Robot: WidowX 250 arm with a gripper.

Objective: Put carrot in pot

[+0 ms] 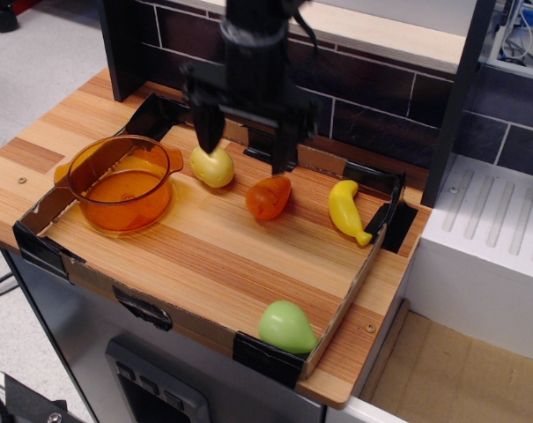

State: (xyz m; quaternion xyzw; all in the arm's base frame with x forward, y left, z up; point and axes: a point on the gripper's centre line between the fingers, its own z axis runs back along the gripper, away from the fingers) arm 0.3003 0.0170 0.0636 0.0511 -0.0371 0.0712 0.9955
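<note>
The single camera view looks down on a striped wooden counter [204, 256] edged with low cardboard walls taped black at the corners. The pot [121, 182] is the landmark: round, see-through orange plastic with two small side handles, sitting at the left end of the counter. Just right of the pot lies a smooth yellow-green round fruit [213, 166]. Further right of the pot, past that fruit, lies the carrot [269, 197], a stubby, glossy orange plastic piece shaped like a teardrop, resting on the wood and apart from the pot. Beyond it, well right of the pot, is a curved yellow banana [347, 211] near the right wall. A shiny green pear-shaped fruit [286, 327] sits far from the pot, against the front wall.

The black gripper [245, 143] hangs above the counter with its jaws spread wide and holding nothing. One finger points down over the yellow-green fruit, the other ends just above the carrot's top edge. The carrot lies below and slightly right of the midpoint between them; whether that finger touches it is unclear.
</note>
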